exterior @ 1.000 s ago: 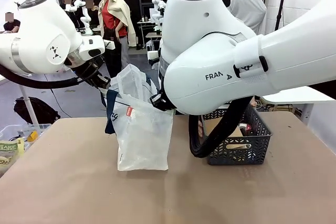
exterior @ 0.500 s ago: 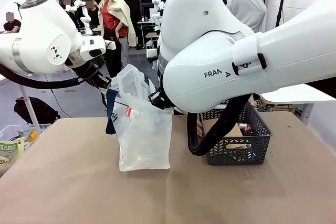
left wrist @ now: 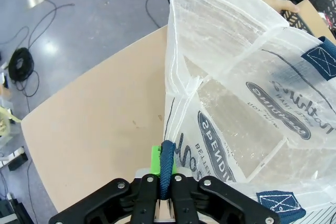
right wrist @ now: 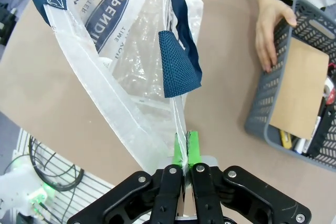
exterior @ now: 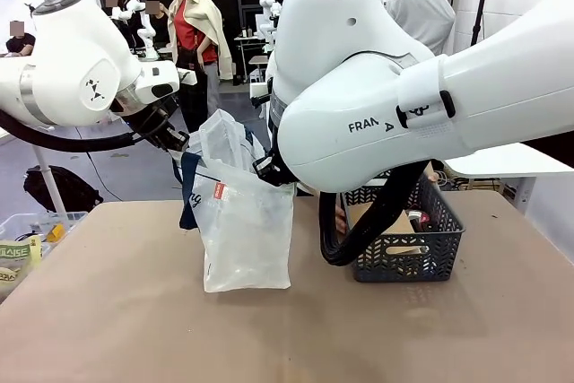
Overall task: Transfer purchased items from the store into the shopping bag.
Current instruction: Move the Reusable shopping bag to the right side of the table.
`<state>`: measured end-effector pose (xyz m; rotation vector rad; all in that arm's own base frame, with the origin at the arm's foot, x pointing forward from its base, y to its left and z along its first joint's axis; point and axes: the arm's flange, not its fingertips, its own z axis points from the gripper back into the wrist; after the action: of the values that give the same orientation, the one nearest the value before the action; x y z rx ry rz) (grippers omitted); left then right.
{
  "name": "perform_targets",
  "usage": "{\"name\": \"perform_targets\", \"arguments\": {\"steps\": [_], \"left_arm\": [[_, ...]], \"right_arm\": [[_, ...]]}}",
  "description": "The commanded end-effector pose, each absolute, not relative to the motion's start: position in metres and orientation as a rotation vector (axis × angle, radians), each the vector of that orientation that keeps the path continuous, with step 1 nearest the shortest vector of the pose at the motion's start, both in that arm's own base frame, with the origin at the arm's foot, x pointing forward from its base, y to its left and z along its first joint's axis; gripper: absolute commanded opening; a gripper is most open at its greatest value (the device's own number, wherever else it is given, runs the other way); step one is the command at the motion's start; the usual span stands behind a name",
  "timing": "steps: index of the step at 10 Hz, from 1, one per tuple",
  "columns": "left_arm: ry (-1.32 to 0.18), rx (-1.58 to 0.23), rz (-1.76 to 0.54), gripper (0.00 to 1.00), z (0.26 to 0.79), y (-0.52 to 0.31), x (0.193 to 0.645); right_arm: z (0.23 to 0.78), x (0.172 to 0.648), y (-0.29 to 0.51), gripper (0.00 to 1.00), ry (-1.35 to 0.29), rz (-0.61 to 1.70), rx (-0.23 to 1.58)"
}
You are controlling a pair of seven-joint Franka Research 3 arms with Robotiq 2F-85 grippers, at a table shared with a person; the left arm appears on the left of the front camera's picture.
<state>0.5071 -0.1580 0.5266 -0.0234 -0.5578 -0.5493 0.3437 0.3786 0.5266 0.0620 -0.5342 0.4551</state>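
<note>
Tan tabletop (exterior: 134, 311), upright shopping bag (exterior: 247, 239), left fingers (left wrist: 157, 163) closed on handle (left wrist: 168, 158), right fingers (right wrist: 192, 149) closed on rim (right wrist: 177, 114)

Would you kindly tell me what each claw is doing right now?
Left claw: shut on the navy handle of the shopping bag.
Right claw: shut on the shopping bag rim.

The shopping bag (exterior: 244, 239) is translucent white, with navy woven strap handles (right wrist: 178, 69), a red tag (exterior: 220, 190) and navy lettering, part of it white on a navy oval. The basket (exterior: 408, 262) is dark grey with a lattice pattern. The table (exterior: 134, 311) is tan. The right gripper (right wrist: 186, 150) is black with green pads (right wrist: 193, 146).
</note>
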Motion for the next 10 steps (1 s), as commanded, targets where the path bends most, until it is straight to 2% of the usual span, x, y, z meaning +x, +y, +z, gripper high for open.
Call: {"name": "perform_targets", "arguments": {"steps": [1, 10], "left_arm": [[-0.563, -0.015, -0.529, 0.0, 0.5286, -0.1434, 0.5117], [-0.563, -0.015, -0.529, 0.0, 0.5286, -0.1434, 0.5117]], "right_arm": [[0.524, 0.3415, 0.3743, 0.0, -0.525, 0.449, 0.046], [0.524, 0.3415, 0.3743, 0.0, -0.525, 0.449, 0.046]]}}
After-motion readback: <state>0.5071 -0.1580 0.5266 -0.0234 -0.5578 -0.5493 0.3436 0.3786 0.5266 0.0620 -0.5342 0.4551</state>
